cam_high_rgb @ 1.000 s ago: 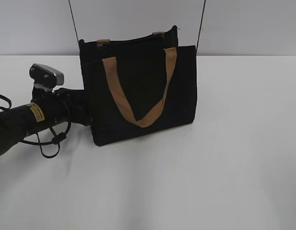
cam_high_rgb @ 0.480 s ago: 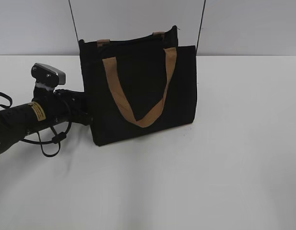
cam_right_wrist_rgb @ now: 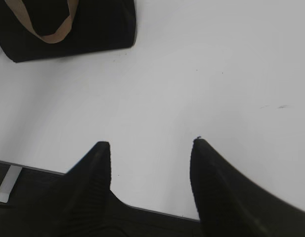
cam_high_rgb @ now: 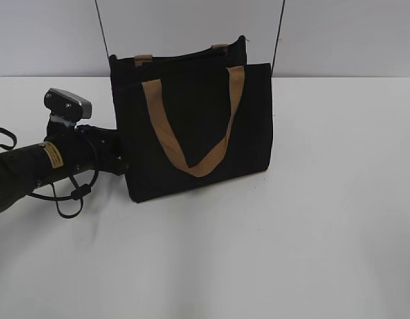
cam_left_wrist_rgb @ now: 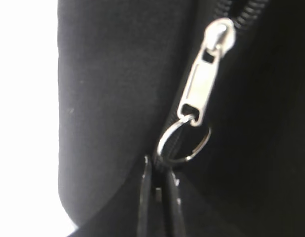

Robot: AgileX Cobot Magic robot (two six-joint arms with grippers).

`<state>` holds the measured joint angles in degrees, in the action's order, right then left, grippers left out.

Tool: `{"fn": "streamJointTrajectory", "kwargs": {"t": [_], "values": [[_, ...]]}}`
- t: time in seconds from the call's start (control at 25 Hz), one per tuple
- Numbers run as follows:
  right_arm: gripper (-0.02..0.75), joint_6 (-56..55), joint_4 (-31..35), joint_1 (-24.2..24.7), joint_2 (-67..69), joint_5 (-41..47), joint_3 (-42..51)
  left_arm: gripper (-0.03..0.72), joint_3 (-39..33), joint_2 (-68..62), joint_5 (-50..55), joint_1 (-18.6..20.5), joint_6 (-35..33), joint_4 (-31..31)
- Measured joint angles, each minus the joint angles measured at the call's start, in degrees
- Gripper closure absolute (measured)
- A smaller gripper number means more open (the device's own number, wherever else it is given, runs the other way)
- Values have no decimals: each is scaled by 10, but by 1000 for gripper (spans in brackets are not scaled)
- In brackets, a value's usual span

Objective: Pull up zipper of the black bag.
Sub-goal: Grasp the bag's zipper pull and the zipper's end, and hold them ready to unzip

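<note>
The black bag, soft fabric, stood upright on the white desk. The left hand pressed against its left side, fingers nearly together just below the zipper pull's small ring, apparently pinching something there. The slick metal ring looked the best hold. The right hand hung open and empty, well apart.

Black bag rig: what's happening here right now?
The left arm is at the left side of the black bag, which stands upright on the white table. In the left wrist view, the left gripper has its fingers nearly together just below the split ring of the zipper pull; whether they actually pinch the ring cannot be told. The right gripper is open over bare table, away from the bag.
</note>
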<state>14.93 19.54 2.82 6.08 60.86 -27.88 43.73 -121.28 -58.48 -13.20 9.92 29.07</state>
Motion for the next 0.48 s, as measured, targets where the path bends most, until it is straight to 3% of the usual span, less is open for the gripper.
{"fn": "streamJointTrajectory", "kwargs": {"t": [0.48], "values": [[342, 0, 13, 0, 0, -14, 0, 666, -24, 143, 135, 0, 0, 8]]}}
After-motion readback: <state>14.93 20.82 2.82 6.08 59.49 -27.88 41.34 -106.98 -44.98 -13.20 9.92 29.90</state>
